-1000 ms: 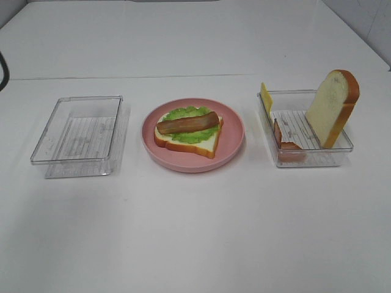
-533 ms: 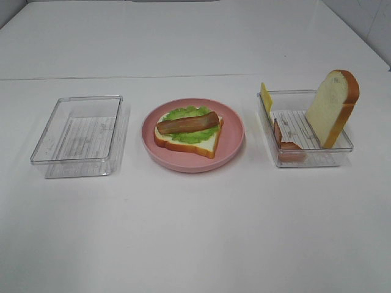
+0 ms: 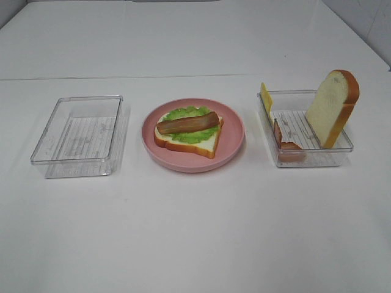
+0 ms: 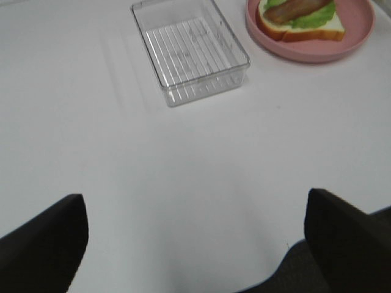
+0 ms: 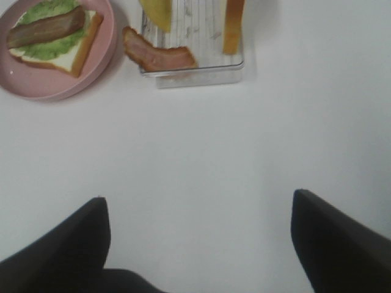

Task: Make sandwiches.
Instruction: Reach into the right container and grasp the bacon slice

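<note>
**Counter layout.** The counter [image 3: 195,232] carries three items in a row parallel to its near edge. The pink plate [image 3: 235,131] stands at the middle. The left tray [image 3: 79,166] lies toward the left edge and the right tray [image 3: 311,159] toward the right edge. Both trays stand apart from the plate.

**Sandwich on the plate.** The lower bread slice [image 3: 204,145] lies flat on the plate. The lettuce [image 3: 183,113] lies on the slice. One bacon strip [image 3: 187,123] lies across the lettuce.

**Parts in the right tray.**
- The cheese square [image 3: 266,97] stands on edge at the far corner on the plate side and rises above the rim.
- The second bacon strip [image 3: 287,146] leans at the near corner on the plate side.
- The upright bread slice [image 3: 330,104] stands tilted against the wall nearest the right edge.

**Grippers.**
- The left gripper [image 4: 194,198] has its jaws spread wide and holds nothing. It is above bare counter, well apart from the left tray.
- The right gripper [image 5: 198,198] also has its jaws spread wide and holds nothing. It is above bare counter, well apart from the right tray.
</note>
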{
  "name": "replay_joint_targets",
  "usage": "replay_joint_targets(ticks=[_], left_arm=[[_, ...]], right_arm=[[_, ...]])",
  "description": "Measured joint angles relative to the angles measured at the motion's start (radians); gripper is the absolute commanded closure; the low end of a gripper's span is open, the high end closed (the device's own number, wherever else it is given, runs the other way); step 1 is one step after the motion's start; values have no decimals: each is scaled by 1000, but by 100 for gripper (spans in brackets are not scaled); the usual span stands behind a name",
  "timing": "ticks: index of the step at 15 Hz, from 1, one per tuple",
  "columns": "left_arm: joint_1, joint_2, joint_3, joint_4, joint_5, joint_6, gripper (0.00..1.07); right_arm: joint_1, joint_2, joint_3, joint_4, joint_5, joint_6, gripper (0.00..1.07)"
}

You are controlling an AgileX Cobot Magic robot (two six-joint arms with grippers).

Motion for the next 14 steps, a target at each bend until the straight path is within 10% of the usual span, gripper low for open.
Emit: replay_joint_targets(ticks=[6,14], left_arm=[[0,-175,5,0,54,7,16],[0,-175,19,0,30,27,16]], right_arm=[[0,503,-220,211,-2,-151,31],[191,943,-561,137,32,-106,43]])
